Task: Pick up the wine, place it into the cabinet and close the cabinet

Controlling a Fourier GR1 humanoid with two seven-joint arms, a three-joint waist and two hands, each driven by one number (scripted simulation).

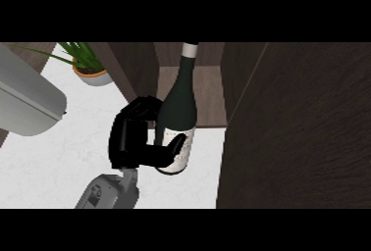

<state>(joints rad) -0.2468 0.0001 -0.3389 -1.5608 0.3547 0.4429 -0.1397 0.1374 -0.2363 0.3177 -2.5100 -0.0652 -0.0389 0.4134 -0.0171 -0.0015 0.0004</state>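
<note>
robot hand [134, 139] curled around the wine bottle [177, 110] before the open cabinet [192, 93]

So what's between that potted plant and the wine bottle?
In the head view, a dark cabinet side panel stands between the potted plant and the wine bottle.

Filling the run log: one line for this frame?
hand: left hand curled round wine bottle | bottle: upright, at open cabinet | door: open | right hand: not in view
</note>
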